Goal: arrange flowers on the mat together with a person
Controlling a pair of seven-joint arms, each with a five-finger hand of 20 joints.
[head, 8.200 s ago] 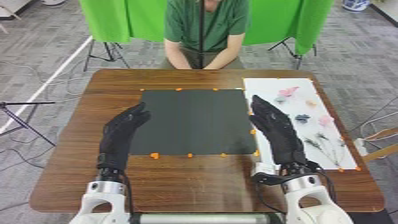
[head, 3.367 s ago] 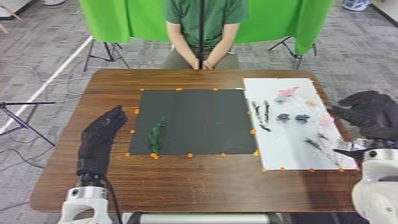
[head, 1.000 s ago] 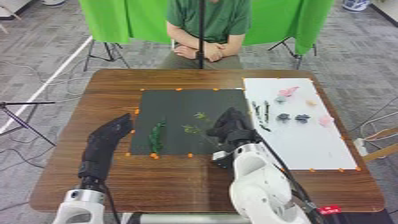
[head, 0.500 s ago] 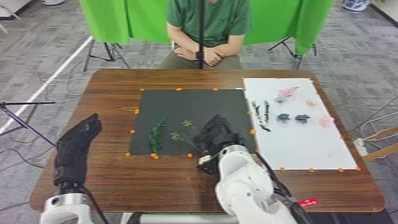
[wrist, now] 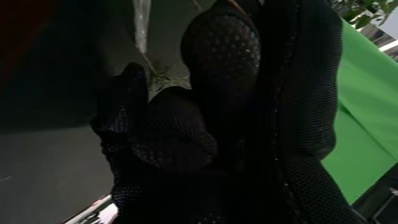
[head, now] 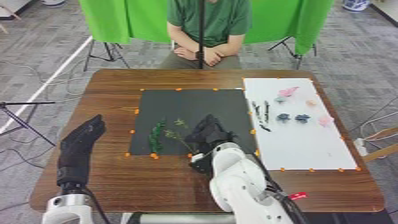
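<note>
Right hand point(head: 210, 134) over dark mat point(head: 200, 102) around 5 o'clock, 12 being the person's side, fingers curled on fine sprig point(head: 172, 134), tops at hand's 9, leafy stem point(head: 155, 138) at mat's 8, left hand point(head: 80, 140) off mat's 9, fingers straight

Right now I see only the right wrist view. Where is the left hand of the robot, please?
Observer: The left hand is over the brown table, to the left of the dark mat.
Operator: Does a green stem already lie on this mat?
Observer: Yes, a dark green leafy stem lies near the mat's left edge.
Operator: And the blue flowers, where they are?
Observer: Two blue flowers lie side by side on the white sheet, right of the mat.
</note>
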